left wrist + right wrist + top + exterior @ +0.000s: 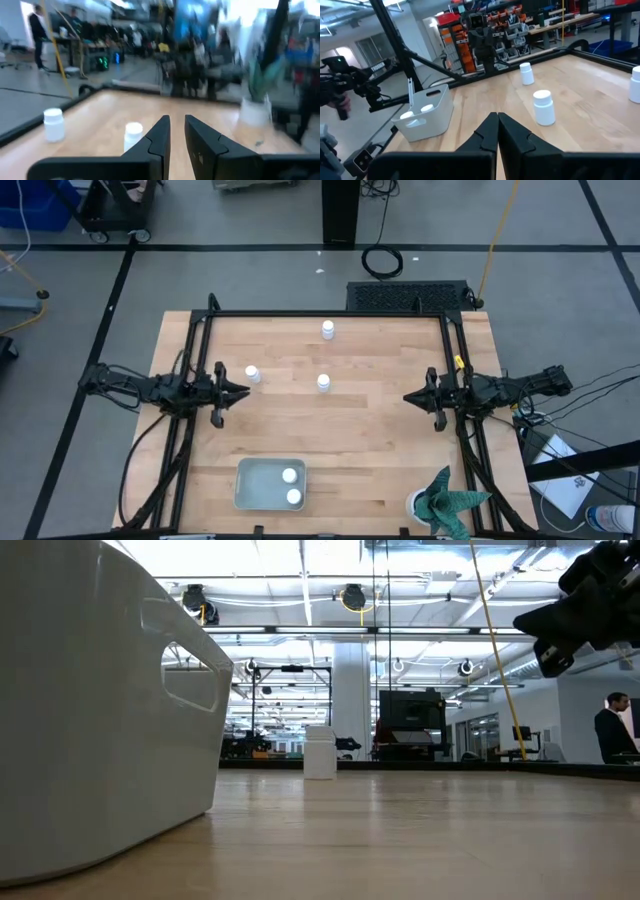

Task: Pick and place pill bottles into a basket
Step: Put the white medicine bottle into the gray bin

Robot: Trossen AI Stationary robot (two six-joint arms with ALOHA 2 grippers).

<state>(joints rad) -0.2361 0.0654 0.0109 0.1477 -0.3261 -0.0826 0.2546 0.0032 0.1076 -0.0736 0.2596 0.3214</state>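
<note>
Three white pill bottles stand upright on the wooden table: one at the far middle (pixel 328 329), one in the middle (pixel 323 383), one left of it (pixel 252 374). Two more (pixel 290 476) (pixel 294 496) lie inside the pale grey-blue basket (pixel 248 490) near the front edge. My left gripper (pixel 243 390) hovers just beside the left bottle, empty, its fingers (pixel 165 125) a narrow gap apart. My right gripper (pixel 408 396) hovers at the table's right side, shut and empty (pixel 496 117); its view shows the middle bottle (pixel 543 106) and the basket (pixel 425 117).
A green-and-white object (pixel 445 502) stands at the front right corner. A black frame (pixel 330 313) runs along the table's far and side edges. In the low view the basket's wall (pixel 100 710) fills the left side and one bottle (pixel 320 752) stands farther off. A person (pixel 612 730) stands in the room.
</note>
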